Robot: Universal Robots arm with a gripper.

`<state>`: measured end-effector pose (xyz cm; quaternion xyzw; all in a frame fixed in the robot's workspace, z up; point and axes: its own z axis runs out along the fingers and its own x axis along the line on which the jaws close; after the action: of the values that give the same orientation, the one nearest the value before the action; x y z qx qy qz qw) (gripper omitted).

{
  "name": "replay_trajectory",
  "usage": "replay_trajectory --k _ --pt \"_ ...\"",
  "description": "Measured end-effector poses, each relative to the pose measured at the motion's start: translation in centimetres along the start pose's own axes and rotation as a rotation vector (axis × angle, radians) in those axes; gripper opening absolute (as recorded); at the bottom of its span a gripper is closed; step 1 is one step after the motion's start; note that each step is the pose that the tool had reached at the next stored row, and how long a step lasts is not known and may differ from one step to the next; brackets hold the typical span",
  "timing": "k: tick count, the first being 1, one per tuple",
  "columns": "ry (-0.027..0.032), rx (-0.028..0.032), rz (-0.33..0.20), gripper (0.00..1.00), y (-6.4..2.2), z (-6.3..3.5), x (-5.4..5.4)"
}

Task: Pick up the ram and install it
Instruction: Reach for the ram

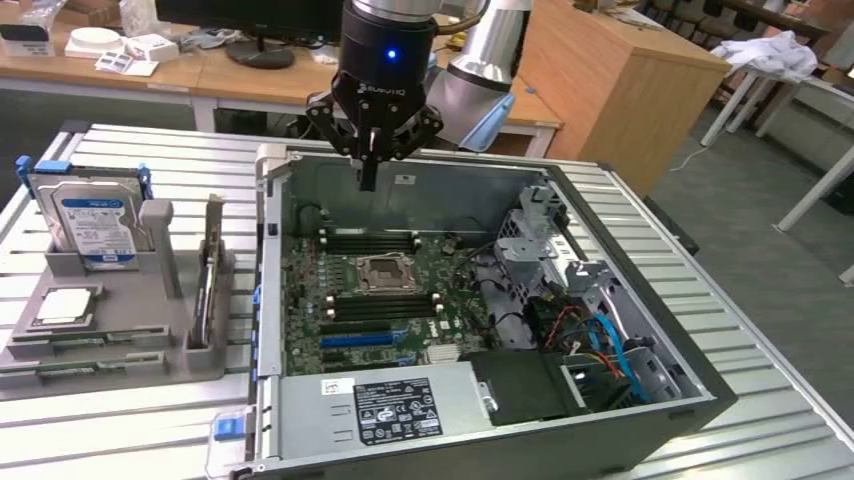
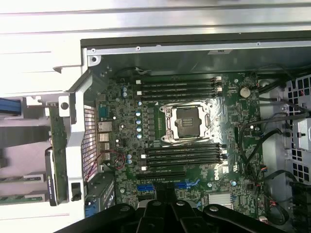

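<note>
exterior view, gripper: here's the gripper (image 1: 370, 160), hanging over the wall of the computer case (image 1: 454, 190) that lies farthest off in this view. its fingers are pinched together, with no green stick between them that i can see.
exterior view, ram: the ram (image 1: 100, 342) lies in the front rows of the grey fixture (image 1: 160, 235). that's by the edge of the table (image 1: 134, 440) on the exterior view's left, well apart from the gripper.
exterior view, count: one hard drive (image 1: 91, 215), one expansion card (image 1: 210, 275) standing on edge and one loose cpu (image 1: 67, 305). there look to be two ram sticks, one row in front of the other.
exterior view, progress: nothing lifted yet. by my reading, both the pick and the install are left to do.
wrist view, gripper: the gripper (image 2: 164, 196) is closed up tight, looking down on the motherboard (image 2: 243, 136).
wrist view, slots: one cpu socket (image 2: 187, 124), bare, with memory slots (image 2: 180, 87) on either side of it. that's two banks of about four slots each, all dark, none showing a green board.
wrist view, ram: two green strips sit in the fixture outside the case wall, and i take them for the ram (image 2: 19, 177).
</note>
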<state>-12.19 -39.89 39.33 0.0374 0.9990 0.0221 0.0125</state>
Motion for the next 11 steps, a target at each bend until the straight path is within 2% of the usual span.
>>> replay_trajectory --k 4,11 --pt "0.0000 0.0000 0.000 0.11 -0.01 -0.01 0.2" --pt "-0.0001 0.0000 0.000 0.11 -0.12 -0.04 1.6"
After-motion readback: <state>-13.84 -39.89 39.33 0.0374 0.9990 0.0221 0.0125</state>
